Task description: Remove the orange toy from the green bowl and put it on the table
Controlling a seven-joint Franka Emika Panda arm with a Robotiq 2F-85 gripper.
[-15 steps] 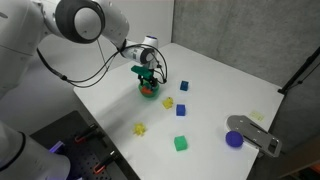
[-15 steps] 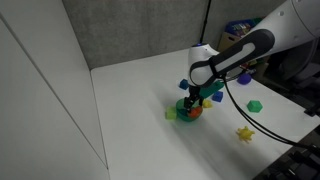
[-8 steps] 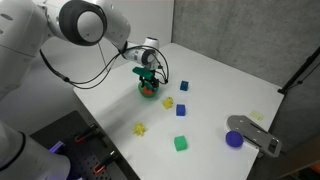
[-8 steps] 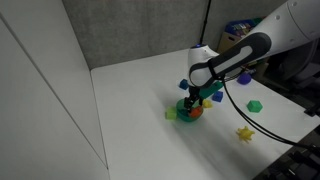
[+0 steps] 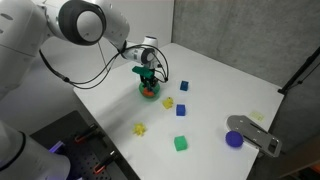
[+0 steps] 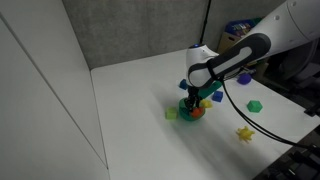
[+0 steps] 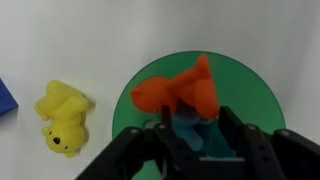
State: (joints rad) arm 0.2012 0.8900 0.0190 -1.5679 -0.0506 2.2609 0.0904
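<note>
Wrist view looks straight down on the orange toy point(image 7: 178, 90), lying inside the green bowl point(image 7: 258, 100) toward its upper left part, with one limb pointing up to the right. The dark jaws come in from the bottom edge and stand apart, one finger on each side of a bluish patch, their tips just short of the toy and closed on nothing. A yellow toy point(image 7: 62, 116) lies on the white surface point(image 7: 40, 40) just left of the bowl, apart from it. In both exterior views the arm point(image 5: 80, 20) reaches down so the jaws sit at the bowl point(image 5: 148, 93) point(image 6: 188, 113), where a bit of orange point(image 6: 196, 112) shows. Scattered on the surface point(image 5: 220, 85) nearby are two blue cubes point(image 5: 183, 87) point(image 5: 181, 111), a green cube point(image 5: 181, 143) and a purple round piece point(image 5: 234, 139).
</note>
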